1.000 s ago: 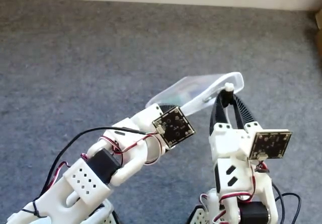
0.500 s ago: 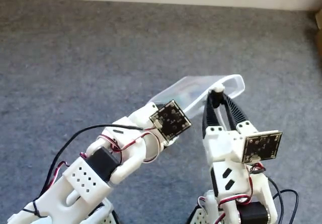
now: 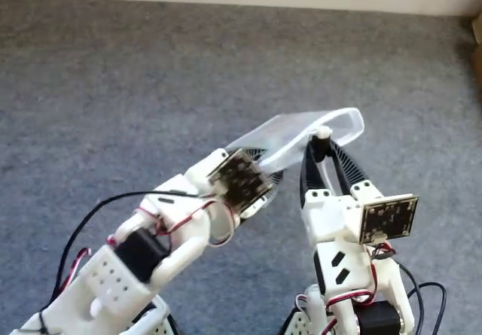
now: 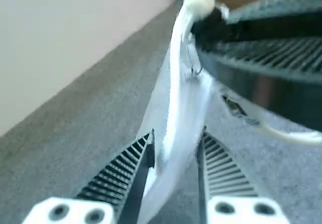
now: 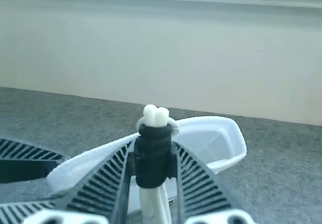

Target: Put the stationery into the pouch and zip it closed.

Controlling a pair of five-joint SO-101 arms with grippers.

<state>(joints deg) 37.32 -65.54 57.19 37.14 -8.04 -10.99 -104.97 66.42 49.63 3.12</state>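
The translucent pouch [image 3: 297, 133] hangs lifted above the carpet, held by my right arm. My left gripper [image 3: 265, 171] is part open around the pouch's lower end; in the left wrist view its ribbed fingers [image 4: 138, 158] stand apart on both sides of the white pouch [image 4: 178, 98]. My right gripper [image 3: 322, 136] is shut on the black-wrapped white zipper pull beside the pouch's edge. In the right wrist view the right gripper [image 5: 154, 129] has its black fingers together, with the pouch [image 5: 216, 138] curving behind them. A small metal zipper ring [image 4: 192, 71] hangs just below the right gripper [image 4: 206, 5]. What the pouch holds is hidden.
Grey carpet [image 3: 135, 86] covers the whole work area, bounded by a pale wall [image 5: 226, 58] at the far side. A brown box edge [image 3: 477, 41] sits at the far right.
The right gripper has shifted a little to the left along the pouch's edge. The left arm's wrist has turned and moved slightly left, and its gripper has opened partway.
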